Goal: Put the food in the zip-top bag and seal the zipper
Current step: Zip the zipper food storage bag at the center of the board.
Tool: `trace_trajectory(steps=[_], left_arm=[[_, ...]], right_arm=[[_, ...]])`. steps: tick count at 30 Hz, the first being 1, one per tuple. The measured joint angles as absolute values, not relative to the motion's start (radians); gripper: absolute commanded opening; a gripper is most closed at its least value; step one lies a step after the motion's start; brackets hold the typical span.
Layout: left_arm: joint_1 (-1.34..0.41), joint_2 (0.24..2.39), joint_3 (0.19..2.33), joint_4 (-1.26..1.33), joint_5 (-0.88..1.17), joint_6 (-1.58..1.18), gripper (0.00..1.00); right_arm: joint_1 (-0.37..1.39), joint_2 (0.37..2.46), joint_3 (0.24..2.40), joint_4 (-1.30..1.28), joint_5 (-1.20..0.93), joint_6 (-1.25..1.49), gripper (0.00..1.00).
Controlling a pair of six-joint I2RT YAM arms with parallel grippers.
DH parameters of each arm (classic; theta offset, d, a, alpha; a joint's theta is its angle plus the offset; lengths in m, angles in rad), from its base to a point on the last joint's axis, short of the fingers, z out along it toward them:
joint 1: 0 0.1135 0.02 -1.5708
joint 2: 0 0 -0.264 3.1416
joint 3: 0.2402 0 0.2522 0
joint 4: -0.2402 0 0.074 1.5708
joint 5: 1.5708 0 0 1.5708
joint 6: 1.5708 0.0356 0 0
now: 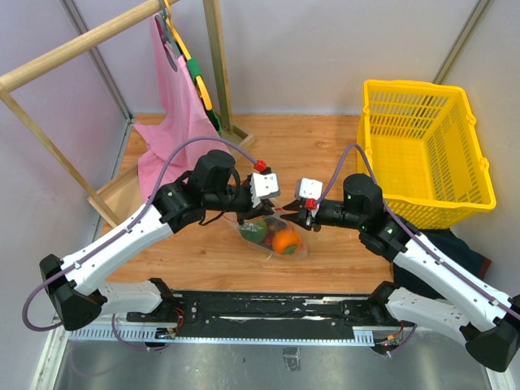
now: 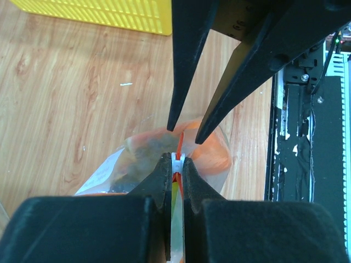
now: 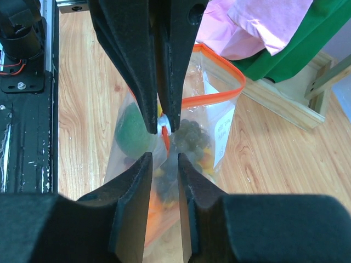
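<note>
Wooden tabletop, pale walls; my left pincer clamps the white zipper slider of the clear plastic bag below; right pincer slightly parted, facing it.

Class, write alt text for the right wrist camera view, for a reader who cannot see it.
The left gripper, reaching in from the top, pinches the white slider of a clear zip-top bag, while the right gripper sits slightly open just below it. A green fruit and dark grape bunch show inside.

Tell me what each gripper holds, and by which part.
Left gripper pinches the zip-top bag at the white slider of the zipper. Right gripper, jaws apart, grips nothing.
</note>
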State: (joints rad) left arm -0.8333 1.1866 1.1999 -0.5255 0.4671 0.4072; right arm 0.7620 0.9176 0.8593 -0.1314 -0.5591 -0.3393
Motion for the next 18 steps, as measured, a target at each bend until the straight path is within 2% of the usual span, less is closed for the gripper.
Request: trace_trajectory(steps=[8,11,13,14,18], left_arm=[[-0.833,1.19,1.2,-0.526,0.496,0.411,0.0],[-0.833,1.194,1.201,-0.525,0.5,0.413,0.0],[-0.832,1.196,1.203,-0.525,0.499,0.415,0.0],[-0.832,1.198,1.205,-0.526,0.499,0.416,0.0],[-0.831,1.199,1.206,-0.527,0.496,0.416,0.01]], right_arm=[[0.762,0.966,0.87,-0.109,-0.575,-0.333,0.21],[0.762,0.974,0.877,-0.103,-0.583,-0.329,0.15],[0.762,0.976,0.878,-0.104,-0.588,-0.327,0.04],[0.762,0.977,0.878,-0.104,-0.595,-0.325,0.01],[0.762,0.978,0.878,-0.11,-0.602,-0.323,0.01]])
